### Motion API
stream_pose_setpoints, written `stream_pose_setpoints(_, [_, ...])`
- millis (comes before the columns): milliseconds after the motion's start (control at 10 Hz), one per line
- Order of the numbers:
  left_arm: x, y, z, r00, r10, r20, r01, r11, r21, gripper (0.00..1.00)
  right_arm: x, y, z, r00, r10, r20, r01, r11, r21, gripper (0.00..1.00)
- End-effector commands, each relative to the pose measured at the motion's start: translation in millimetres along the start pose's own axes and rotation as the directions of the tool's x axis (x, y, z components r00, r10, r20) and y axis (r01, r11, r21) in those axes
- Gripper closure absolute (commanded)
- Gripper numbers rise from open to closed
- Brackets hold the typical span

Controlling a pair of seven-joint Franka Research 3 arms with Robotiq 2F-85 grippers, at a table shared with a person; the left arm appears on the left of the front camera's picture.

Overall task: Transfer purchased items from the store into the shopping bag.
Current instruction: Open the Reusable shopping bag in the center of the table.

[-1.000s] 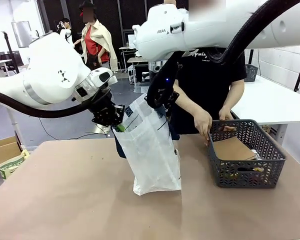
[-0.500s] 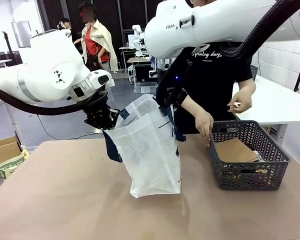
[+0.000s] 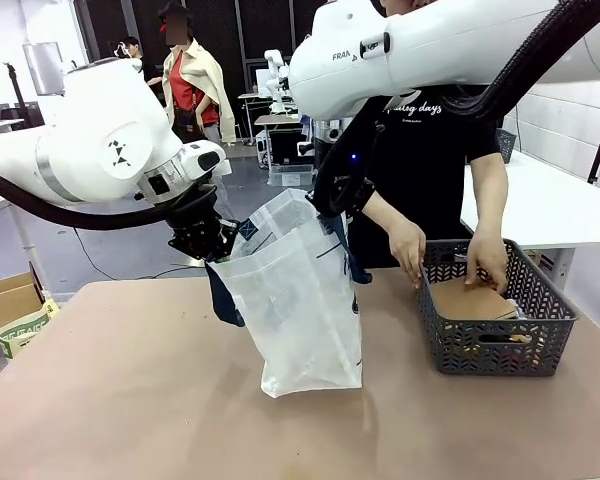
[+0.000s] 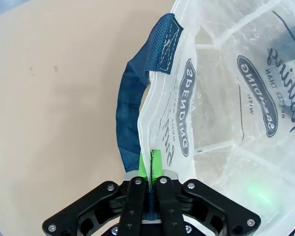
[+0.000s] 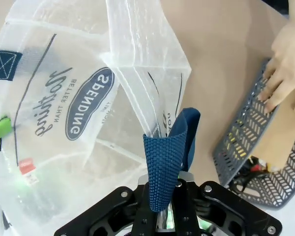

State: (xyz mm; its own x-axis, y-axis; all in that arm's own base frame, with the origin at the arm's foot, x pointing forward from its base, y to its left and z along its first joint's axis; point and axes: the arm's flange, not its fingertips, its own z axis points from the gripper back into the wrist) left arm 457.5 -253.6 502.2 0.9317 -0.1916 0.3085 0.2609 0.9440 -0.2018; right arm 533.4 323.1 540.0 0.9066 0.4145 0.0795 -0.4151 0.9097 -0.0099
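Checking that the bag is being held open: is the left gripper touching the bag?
Touching. The left wrist view shows the left gripper shut on the rim of the bag, with the plastic edge pinched between its jaws.

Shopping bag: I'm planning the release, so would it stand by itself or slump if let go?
Probably floppy: the shopping bag has thin translucent walls that crease and sag between the left hand and right hand gripping its top. Likely light, since it looks nearly empty. Though its base rests on the table, unsupported it would probably fold over.
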Motion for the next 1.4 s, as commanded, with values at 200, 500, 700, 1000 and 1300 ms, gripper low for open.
stream_pose_setpoints(200, [-3.6, 0.1, 17.4, 0.996, -0.074, 0.047, 0.066, 0.986, 0.153, 1.00, -25.1, -19.5, 7.4, 0.995, 0.084, 0.050, -0.085, 0.996, 0.016, 1.00])
stream_pose_setpoints(500, [-6.6, 5.6, 18.4, 0.994, -0.112, 0.003, 0.107, 0.950, 0.294, 1.00, -32.7, -26.0, 10.1, 0.990, 0.132, 0.039, -0.130, 0.990, -0.050, 1.00])
stream_pose_setpoints(700, [-10.1, 8.3, 19.6, 0.993, -0.116, -0.006, 0.111, 0.934, 0.339, 1.00, -33.4, -27.3, 11.4, 0.986, 0.163, 0.038, -0.159, 0.984, -0.077, 1.00])
stream_pose_setpoints(1000, [-7.5, 8.2, 16.8, 0.990, -0.141, -0.012, 0.139, 0.945, 0.298, 1.00, -26.9, -19.0, 4.7, 0.972, 0.218, 0.091, -0.215, 0.976, -0.038, 1.00])
stream_pose_setpoints(1300, [-7.5, 8.2, 16.8, 0.990, -0.141, -0.012, 0.139, 0.945, 0.298, 1.00, -24.6, -19.2, 15.7, 0.987, 0.155, 0.031, -0.153, 0.987, -0.053, 1.00])
